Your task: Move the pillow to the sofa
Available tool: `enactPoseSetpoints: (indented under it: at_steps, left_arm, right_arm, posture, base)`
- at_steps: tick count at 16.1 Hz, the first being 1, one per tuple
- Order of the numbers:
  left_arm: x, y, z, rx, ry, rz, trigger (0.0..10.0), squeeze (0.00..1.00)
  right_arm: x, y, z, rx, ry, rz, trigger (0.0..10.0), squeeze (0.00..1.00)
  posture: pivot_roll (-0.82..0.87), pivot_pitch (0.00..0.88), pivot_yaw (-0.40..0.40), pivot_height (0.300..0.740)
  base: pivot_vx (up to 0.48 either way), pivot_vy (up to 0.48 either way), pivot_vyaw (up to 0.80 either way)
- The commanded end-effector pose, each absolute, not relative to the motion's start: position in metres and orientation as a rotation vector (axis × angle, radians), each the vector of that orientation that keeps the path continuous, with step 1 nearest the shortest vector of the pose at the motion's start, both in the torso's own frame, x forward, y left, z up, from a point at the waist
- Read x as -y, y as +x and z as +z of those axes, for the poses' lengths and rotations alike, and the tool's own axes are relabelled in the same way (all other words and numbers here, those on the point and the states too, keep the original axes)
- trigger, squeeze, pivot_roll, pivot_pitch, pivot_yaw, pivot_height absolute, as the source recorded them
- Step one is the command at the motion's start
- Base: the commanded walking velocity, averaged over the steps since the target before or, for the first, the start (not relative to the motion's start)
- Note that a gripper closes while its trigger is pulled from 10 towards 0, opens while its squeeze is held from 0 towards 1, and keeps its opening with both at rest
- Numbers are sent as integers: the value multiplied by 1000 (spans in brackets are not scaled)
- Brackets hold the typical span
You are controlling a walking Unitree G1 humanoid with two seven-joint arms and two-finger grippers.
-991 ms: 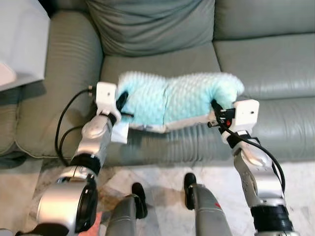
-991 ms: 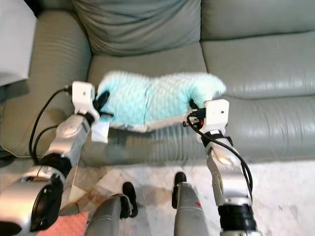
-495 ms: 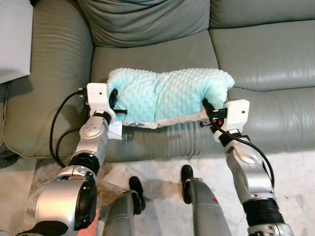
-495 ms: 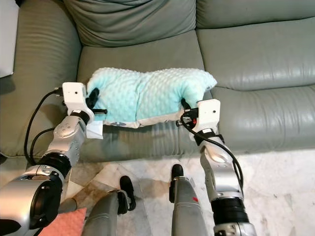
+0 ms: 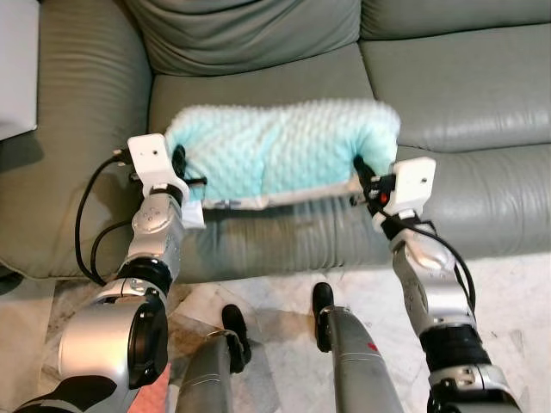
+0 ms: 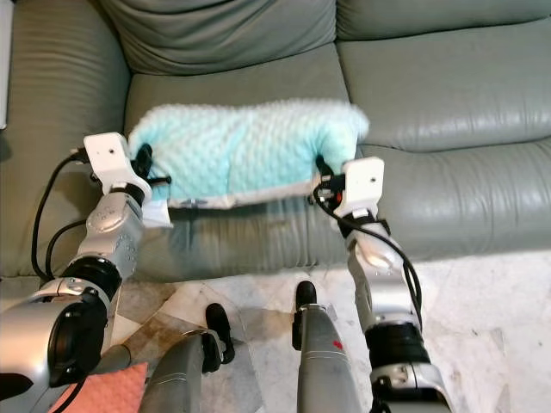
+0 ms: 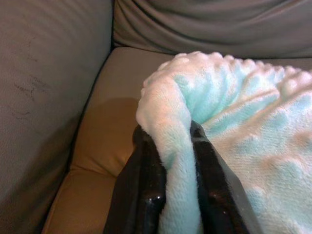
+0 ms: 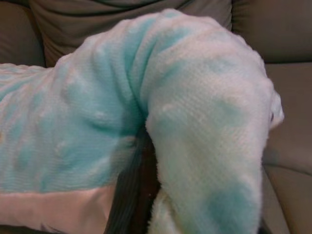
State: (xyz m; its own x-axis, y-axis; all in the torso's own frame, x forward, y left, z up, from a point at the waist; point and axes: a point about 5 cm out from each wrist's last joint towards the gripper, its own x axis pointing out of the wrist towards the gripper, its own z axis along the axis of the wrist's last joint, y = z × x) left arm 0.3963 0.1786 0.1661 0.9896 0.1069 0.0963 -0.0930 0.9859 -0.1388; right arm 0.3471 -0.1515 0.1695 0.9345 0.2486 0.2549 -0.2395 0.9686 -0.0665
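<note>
Turquoise pillow [image 5: 280, 146] is held stretched between both grippers above the sofa [image 5: 448, 86] seat. Its ends are pinched by the left gripper [image 5: 182, 168] and right gripper [image 5: 362, 172]

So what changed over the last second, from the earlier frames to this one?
The fluffy mint-green dotted pillow has straightened out, its middle dip gone, and now sits further in over the grey-green leather sofa seat. Some of that shift is camera motion. Unchanged: the left gripper and right gripper still pinch its two ends.
</note>
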Motion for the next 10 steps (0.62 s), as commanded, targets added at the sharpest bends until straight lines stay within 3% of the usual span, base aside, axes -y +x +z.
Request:
enactPoseSetpoints:
  at_steps: [1,10]
  left_arm:
    - [-190,389,149,55,-147,160,10000,1000]
    - [-204,381,136,23,-101,276,10000,1000]
  right_arm:
    - [156,343,154,225,-22,236,10000,1000]
    - [161,341,149,230,-50,267,10000,1000]
  posture:
    - [-227,605,92,740]
    - [-233,600,83,740]
  base:
    - [0,0,0]
    - [0,0,0]
